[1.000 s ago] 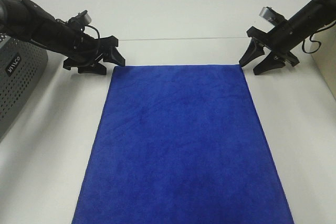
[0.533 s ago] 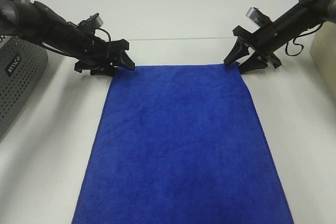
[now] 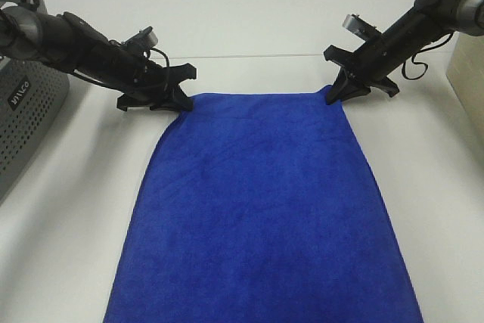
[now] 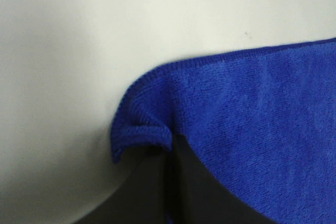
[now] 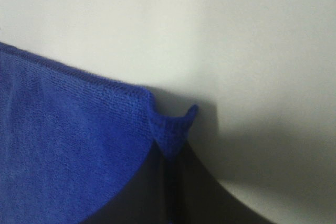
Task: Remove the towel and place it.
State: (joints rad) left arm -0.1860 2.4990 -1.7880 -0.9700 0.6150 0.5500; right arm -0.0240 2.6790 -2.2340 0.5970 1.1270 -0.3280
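Note:
The towel is a deep blue plush cloth lying flat on the white table, running from mid-table to the near edge. My left gripper is at its far left corner, and the left wrist view shows the towel corner bunched between the dark fingers. My right gripper is at the far right corner. The right wrist view shows that corner pinched into a small peak. Both far corners are drawn slightly inward. No white label shows.
A grey perforated basket stands at the left edge of the table, partly under my left arm. A pale box edge shows at the far right. A seam crosses the table behind the towel.
Both grippers have moved inward and down onto the towel's far corners and closed on them. The far edge of the towel has narrowed and its corners have puckered.

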